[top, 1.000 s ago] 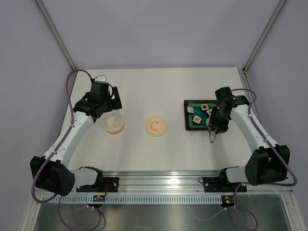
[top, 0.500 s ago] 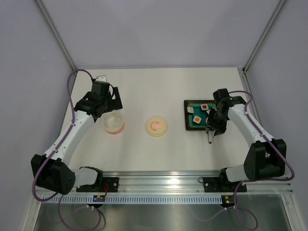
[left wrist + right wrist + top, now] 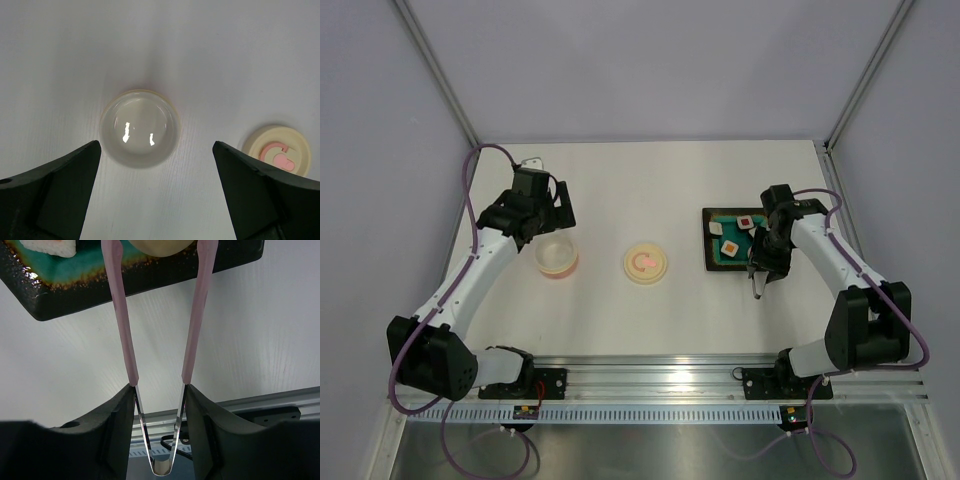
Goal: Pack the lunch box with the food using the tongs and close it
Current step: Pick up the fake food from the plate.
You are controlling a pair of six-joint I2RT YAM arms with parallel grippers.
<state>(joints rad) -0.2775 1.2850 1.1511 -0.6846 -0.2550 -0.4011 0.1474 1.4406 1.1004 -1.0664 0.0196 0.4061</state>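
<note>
- Your right pincer [image 3: 159, 394] grips the tongs [image 3: 120, 330] near their joined end, jaws pressing both arms partway in, tips not yet closed.
- The tongs' long axis runs 6 to 12 in the wrist view; the open tips reach over the near rim of the dark tray [image 3: 150, 282].
- The cream lump [image 3: 160, 245] sits at 12 from the pincer, between the two tips; whether they touch it I can't tell, as it's cropped.
- A white square piece [image 3: 50, 246] lies at 10–11, outside the tips.
- Your left pincer [image 3: 156, 150] is spread wide, holding nothing, straddling the lunch box [image 3: 140, 131], which is empty.
- The lid [image 3: 277, 151] lies on the surface at 3 from the box; the tray is further on at 3, so the right arm is nearer the food.
- No readable writing or brand; there's only a pink curl mark on the lid.
- Next, likely: squeeze on the lump, then lift.
</note>
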